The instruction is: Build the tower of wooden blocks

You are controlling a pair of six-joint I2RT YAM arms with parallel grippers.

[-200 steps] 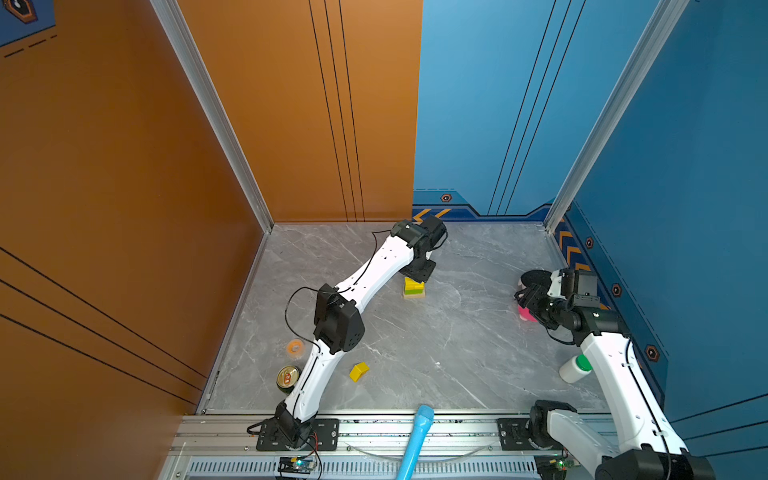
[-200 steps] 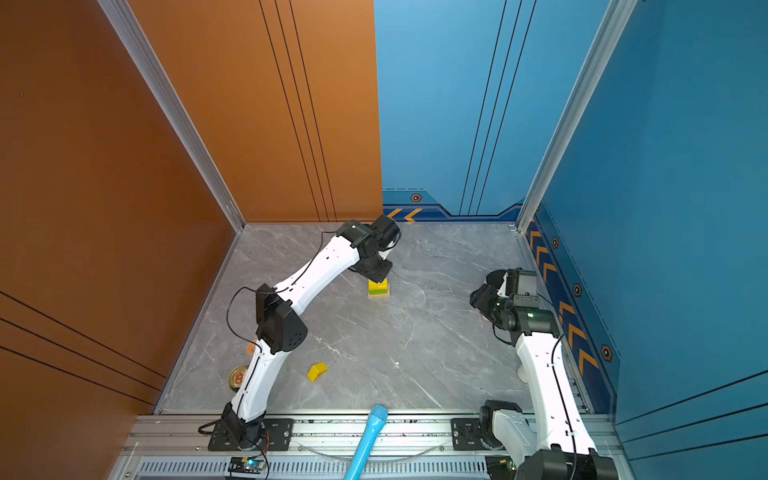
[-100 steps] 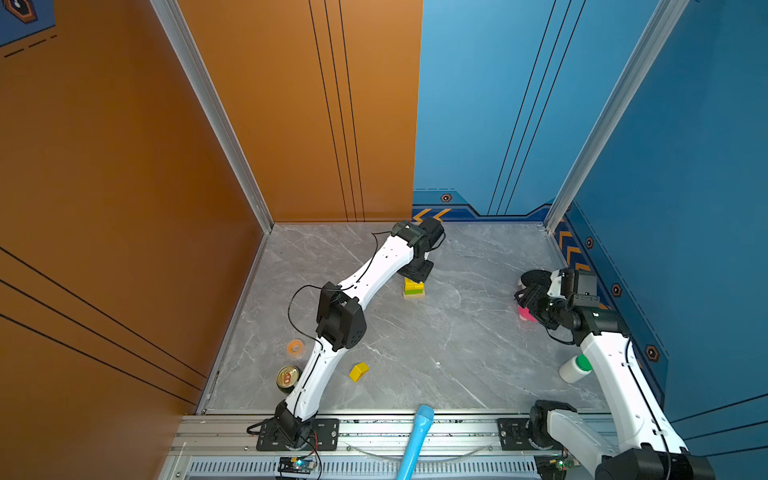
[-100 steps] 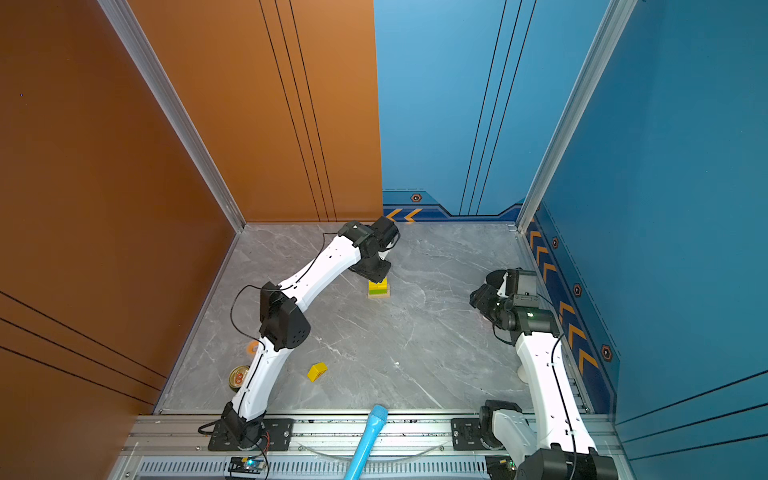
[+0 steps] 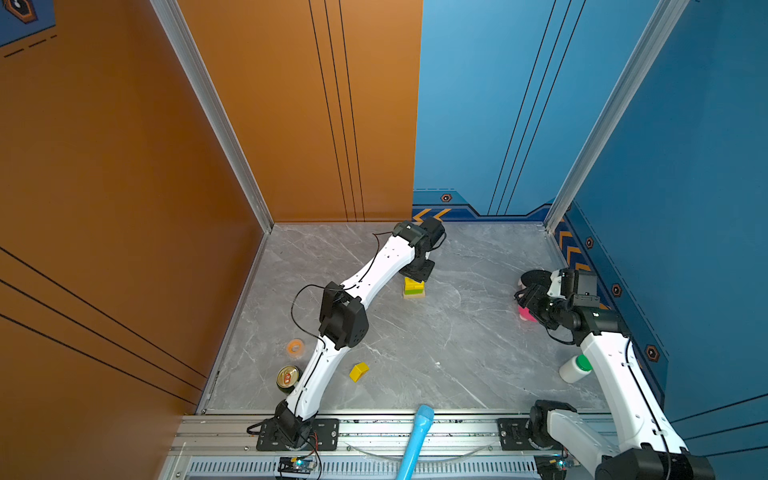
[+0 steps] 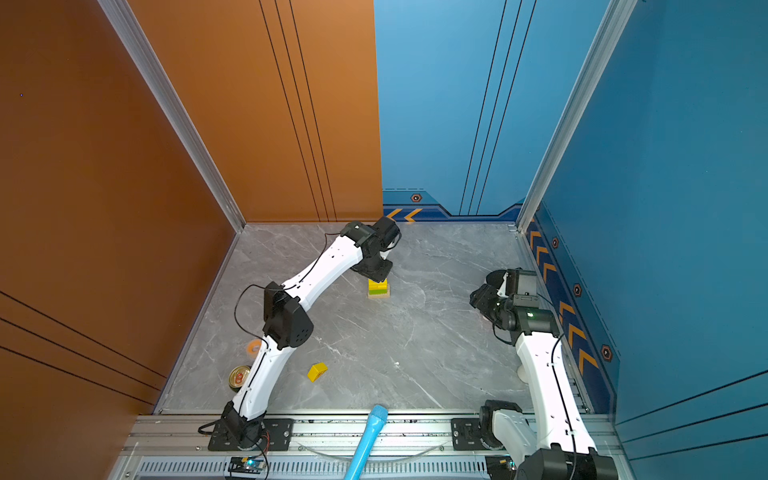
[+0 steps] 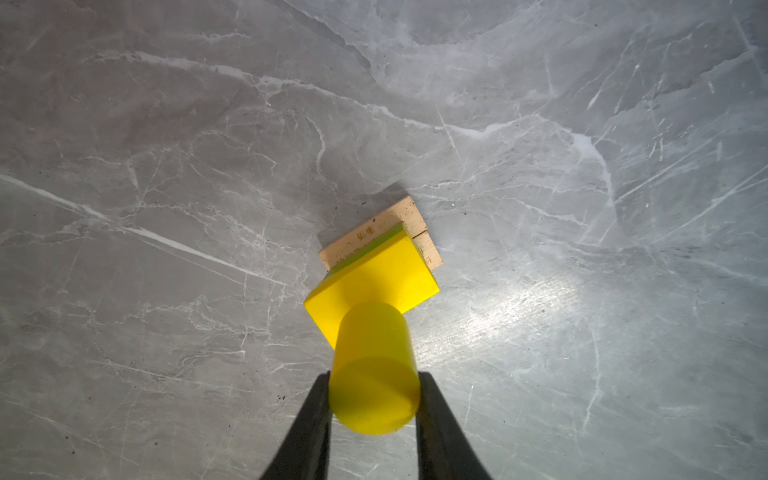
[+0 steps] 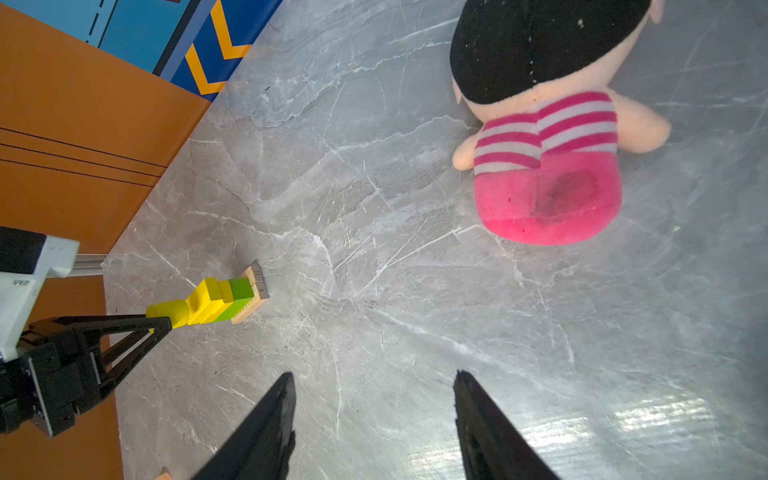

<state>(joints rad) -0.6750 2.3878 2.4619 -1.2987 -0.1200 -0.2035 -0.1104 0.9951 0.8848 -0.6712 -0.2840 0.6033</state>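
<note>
We find the left end effector (image 7: 374,388) pinching the yellow cylinder (image 7: 372,332) between its two fingers, gripping near the cylinder's upper end. The cylinder stands upright on the tower (image 5: 413,287), and its lower end appears to touch the yellow block (image 7: 386,270) beneath it. Under that block we see the green layer (image 8: 240,291), then the tan planks (image 7: 409,216) lying flat on the counter (image 5: 457,353). The tower stands toward the far middle of the counter in both top views. A loose yellow piece (image 5: 358,371) lies well apart, near the front. The right end effector (image 8: 372,376) is spread and holds nothing, near the plush doll (image 8: 548,166).
</note>
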